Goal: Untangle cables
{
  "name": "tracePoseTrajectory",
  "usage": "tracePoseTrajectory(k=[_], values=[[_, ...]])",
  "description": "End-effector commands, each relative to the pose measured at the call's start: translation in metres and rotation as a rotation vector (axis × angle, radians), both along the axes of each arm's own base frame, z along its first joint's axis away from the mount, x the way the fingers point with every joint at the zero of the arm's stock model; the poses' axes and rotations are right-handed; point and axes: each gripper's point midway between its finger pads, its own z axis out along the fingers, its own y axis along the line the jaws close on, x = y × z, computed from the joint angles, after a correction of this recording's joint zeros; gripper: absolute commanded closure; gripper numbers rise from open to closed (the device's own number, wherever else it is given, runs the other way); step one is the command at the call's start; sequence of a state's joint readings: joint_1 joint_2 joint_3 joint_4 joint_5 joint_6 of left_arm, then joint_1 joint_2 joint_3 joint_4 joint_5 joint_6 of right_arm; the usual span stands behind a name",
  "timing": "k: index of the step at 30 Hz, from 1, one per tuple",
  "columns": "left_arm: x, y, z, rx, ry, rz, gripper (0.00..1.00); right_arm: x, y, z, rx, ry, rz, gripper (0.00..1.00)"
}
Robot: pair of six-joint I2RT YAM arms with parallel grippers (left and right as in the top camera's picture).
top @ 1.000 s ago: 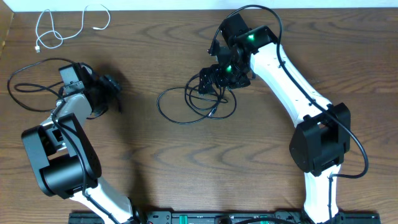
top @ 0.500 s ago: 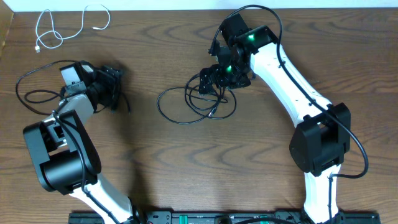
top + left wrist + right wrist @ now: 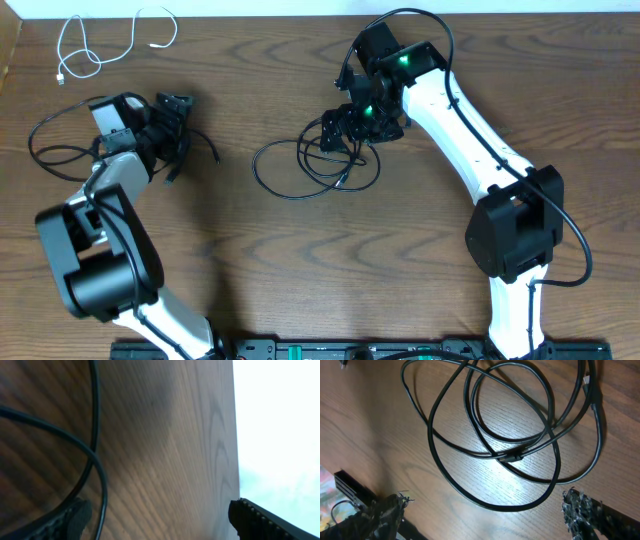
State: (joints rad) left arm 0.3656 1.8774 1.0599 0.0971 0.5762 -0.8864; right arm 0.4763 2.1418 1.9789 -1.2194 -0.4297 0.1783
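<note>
A thin white cable [image 3: 100, 45] lies in loose loops at the back left. In the table's middle lies a tangle of black cables [image 3: 315, 165], seen as crossed loops [image 3: 495, 435] in the right wrist view. My right gripper [image 3: 335, 130] hovers open over its back edge, and one arc of it lies between the fingertips [image 3: 585, 510], untouched. A separate black cable [image 3: 45, 150] loops at the left. Its strand [image 3: 95, 435] runs just inside one finger of my left gripper [image 3: 180, 122], which is wide open and grips nothing.
Thick black cords [image 3: 575, 250] hang from the arm bases. The table's back edge meets a white wall [image 3: 280, 425] close behind my left gripper. Bare wood [image 3: 300, 260] stretches across the front between the two bases.
My left gripper has swung toward the back and opened wider. The left black cable shifted right with it, and its end strand now lies loose beside the fingers. The right arm has not moved.
</note>
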Motion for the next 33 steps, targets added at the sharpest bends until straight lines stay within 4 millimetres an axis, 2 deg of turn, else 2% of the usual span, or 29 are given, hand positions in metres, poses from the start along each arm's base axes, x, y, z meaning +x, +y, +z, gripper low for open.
tracePoseTrajectory(k=[1,3,5,8,12,15,18,20,21,23,25,28,31,33], values=[[-0.002,0.02,0.039,0.18,-0.043,0.014,0.06,-0.004,0.003,0.015,0.018,-0.03,0.011,0.01],[-0.008,0.03,0.045,0.271,-0.021,0.01,0.05,-0.003,0.003,0.015,0.015,-0.032,0.01,0.01],[-0.014,0.049,0.05,0.37,0.016,0.039,0.04,-0.004,0.002,0.015,0.012,-0.032,0.01,0.01],[-0.024,0.089,0.064,0.482,0.083,0.08,0.03,-0.006,0.001,0.014,0.006,-0.023,0.01,0.01],[-0.039,0.144,0.092,0.512,0.11,0.167,0.01,-0.006,0.001,0.014,0.007,-0.023,0.009,0.01],[-0.065,0.189,0.098,0.569,0.181,0.285,0.0,-0.002,0.003,0.015,0.015,-0.038,0.009,0.01],[-0.108,0.23,0.084,0.635,0.347,0.424,0.0,0.0,0.004,0.016,0.019,-0.046,0.009,0.01],[-0.127,0.245,0.069,0.655,0.437,0.457,0.0,-0.001,0.004,0.016,0.018,-0.045,0.009,0.01],[-0.13,0.249,0.06,0.658,0.46,0.438,0.0,-0.001,0.004,0.016,0.018,-0.043,0.009,0.01],[-0.133,0.253,0.041,0.656,0.499,0.406,0.03,-0.001,0.004,0.016,0.017,-0.042,0.009,0.01],[-0.132,0.253,0.021,0.657,0.535,0.359,0.14,-0.001,0.004,0.016,0.017,-0.043,0.009,0.01],[-0.129,0.252,-0.007,0.628,0.566,0.323,0.15,-0.001,0.004,0.016,0.017,-0.04,0.005,0.01],[-0.111,0.247,-0.028,0.543,0.514,0.268,0.15,-0.002,0.004,0.016,0.019,-0.029,-0.008,0.01],[-0.105,0.247,-0.035,0.527,0.509,0.256,0.15,-0.002,0.004,0.016,0.019,-0.028,-0.015,0.01]])
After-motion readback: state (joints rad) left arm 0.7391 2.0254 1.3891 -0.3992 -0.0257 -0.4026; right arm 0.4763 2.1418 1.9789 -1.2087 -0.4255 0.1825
